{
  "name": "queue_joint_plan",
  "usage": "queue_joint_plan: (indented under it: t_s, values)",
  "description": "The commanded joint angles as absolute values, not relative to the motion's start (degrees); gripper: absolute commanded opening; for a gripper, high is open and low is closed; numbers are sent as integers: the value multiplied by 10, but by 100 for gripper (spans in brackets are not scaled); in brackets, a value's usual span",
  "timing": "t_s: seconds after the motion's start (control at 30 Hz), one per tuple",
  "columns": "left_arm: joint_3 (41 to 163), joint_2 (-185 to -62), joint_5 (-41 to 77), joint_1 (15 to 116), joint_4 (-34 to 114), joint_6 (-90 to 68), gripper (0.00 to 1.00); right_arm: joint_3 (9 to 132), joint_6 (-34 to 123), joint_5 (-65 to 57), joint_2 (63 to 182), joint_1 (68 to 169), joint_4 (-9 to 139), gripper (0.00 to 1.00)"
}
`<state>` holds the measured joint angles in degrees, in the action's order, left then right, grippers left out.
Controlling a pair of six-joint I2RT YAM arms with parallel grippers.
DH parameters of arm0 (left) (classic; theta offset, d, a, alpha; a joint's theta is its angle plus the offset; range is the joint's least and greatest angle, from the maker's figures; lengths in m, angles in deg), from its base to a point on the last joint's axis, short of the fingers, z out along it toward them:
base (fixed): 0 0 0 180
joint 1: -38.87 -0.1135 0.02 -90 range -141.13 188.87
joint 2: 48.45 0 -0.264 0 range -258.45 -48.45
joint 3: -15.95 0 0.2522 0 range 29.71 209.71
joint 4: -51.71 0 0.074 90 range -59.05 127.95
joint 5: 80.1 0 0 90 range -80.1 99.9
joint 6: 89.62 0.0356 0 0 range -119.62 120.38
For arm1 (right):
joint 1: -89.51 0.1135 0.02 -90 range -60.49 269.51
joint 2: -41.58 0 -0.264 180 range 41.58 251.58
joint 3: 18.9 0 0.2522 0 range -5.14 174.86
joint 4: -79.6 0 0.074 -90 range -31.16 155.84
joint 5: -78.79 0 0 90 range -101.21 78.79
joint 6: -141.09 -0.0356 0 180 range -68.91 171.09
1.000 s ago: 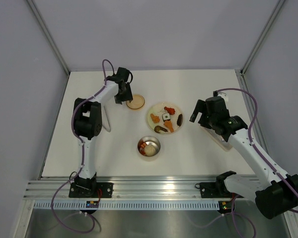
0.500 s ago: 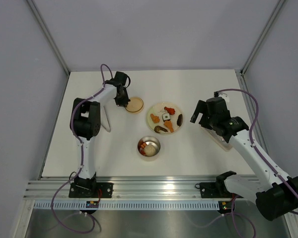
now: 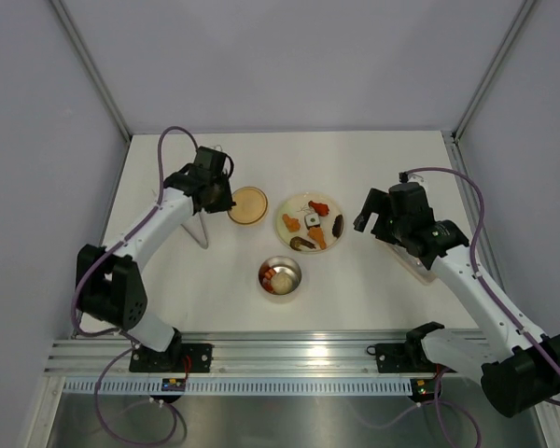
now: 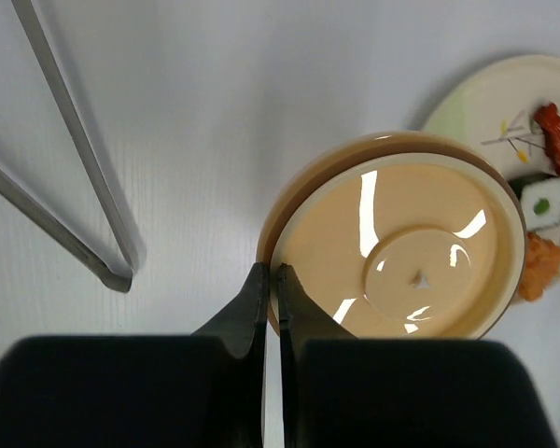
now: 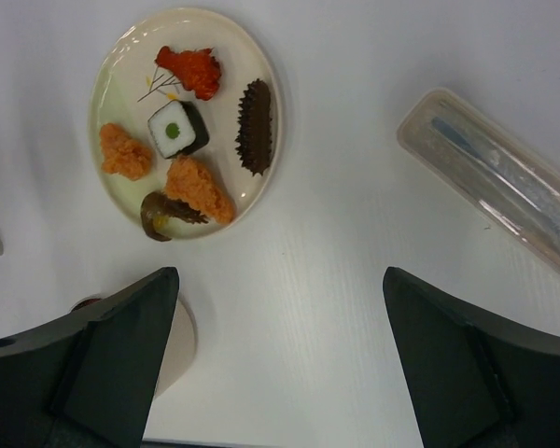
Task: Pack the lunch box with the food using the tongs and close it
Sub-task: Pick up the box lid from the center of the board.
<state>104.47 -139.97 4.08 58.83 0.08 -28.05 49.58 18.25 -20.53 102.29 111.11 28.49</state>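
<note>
Left gripper (image 4: 273, 273) pinches lid (image 4: 420, 243) rim at its 9 o'clock (tongs (image 4: 88, 154) lie at 10 o'clock); right gripper (image 5: 278, 280) hangs wide open, empty, plate (image 5: 233, 65) at 11 o'clock.

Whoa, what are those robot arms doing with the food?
They're packing lunch. The left gripper pinches the rim of the tan lid. The right gripper hangs open near the plate, where several food pieces wait. The steel lunch box already has a few pieces inside. The tongs lie on the table, untouched.
</note>
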Motion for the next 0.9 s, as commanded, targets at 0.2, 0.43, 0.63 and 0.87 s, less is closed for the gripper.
queue_joint_plan:
  t_s: [0.2, 0.43, 0.63, 0.87]
  values:
    - [971, -1259, 95, 650, 23, -276, 0, 525, 137, -17, 1048, 1149, 409, 99]
    - [968, -1251, 151, 679, 43, -301, 0, 551, 126, 54, 1129, 1204, 502, 99]
    - [970, -1245, 174, 682, 48, -303, 0, 561, 126, 89, 1172, 1218, 548, 98]
    - [972, -1246, 186, 688, 54, -307, 0, 562, 89, 148, 1214, 1229, 611, 79]
